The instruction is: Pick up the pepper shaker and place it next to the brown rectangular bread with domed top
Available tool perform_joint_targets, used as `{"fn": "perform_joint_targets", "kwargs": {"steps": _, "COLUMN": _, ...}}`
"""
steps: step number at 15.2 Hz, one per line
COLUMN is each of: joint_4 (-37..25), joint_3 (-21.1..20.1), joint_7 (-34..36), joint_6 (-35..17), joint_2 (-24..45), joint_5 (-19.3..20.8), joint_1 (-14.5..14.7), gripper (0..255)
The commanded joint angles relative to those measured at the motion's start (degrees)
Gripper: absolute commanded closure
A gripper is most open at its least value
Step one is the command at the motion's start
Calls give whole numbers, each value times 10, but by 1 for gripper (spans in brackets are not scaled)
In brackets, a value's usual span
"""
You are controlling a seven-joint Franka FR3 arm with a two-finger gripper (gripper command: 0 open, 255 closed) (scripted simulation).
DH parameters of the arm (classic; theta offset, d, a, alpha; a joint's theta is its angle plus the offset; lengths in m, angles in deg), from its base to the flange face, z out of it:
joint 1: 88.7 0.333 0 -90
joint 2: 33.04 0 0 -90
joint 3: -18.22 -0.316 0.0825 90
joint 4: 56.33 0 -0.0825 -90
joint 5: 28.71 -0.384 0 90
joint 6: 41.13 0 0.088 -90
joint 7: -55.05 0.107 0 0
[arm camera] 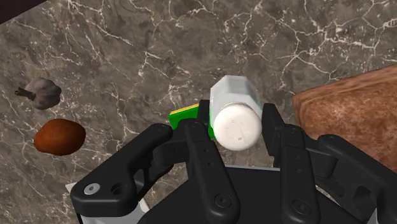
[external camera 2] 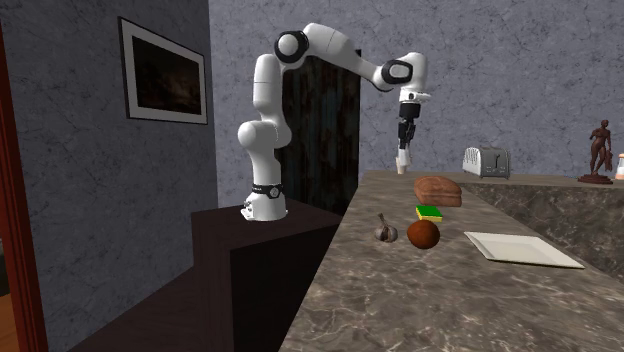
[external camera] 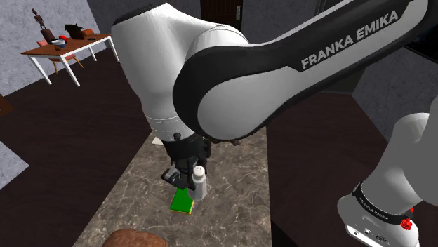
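Observation:
The pepper shaker (arm camera: 235,114), a plain white cylinder, is clasped between my black fingers and hangs a little above the marble counter (arm camera: 153,57). My gripper (arm camera: 236,121) is shut on it. In the shoulder view the shaker (external camera: 200,182) hangs below the hand over a green sponge (external camera: 183,201). The second exterior view shows the gripper (external camera 2: 403,155) holding the shaker (external camera 2: 402,163) a little above the counter near the bread. The brown domed bread (external camera 2: 438,191) lies on the counter below and toward that view's right; its crust (arm camera: 356,121) sits just beside the held shaker.
A green sponge (external camera 2: 429,212), a brown round fruit (external camera 2: 423,234), a garlic bulb (external camera 2: 386,231) and a white flat plate (external camera 2: 522,249) lie on the counter. A toaster (external camera 2: 486,161) and a statuette (external camera 2: 599,152) stand at the back. My stand (external camera 2: 262,212) is beside the counter.

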Motion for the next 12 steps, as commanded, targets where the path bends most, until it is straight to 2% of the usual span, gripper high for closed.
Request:
{"fn": "perform_joint_targets", "kwargs": {"steps": 1, "joint_4": -32, "joint_3": -12, "joint_7": 34, "joint_6": 7, "joint_2": 29, "joint_5": 14, "joint_1": 17, "gripper": 255}}
{"fn": "perform_joint_targets", "kwargs": {"steps": 5, "joint_4": -109, "joint_3": -28, "joint_7": 99, "joint_6": 28, "joint_2": 98, "joint_5": 49, "joint_1": 60, "gripper": 255}}
{"fn": "perform_joint_targets", "kwargs": {"steps": 12, "joint_4": -73, "joint_3": -24, "joint_7": 105, "joint_6": -21, "joint_2": 113, "joint_5": 59, "joint_1": 63, "gripper": 255}}
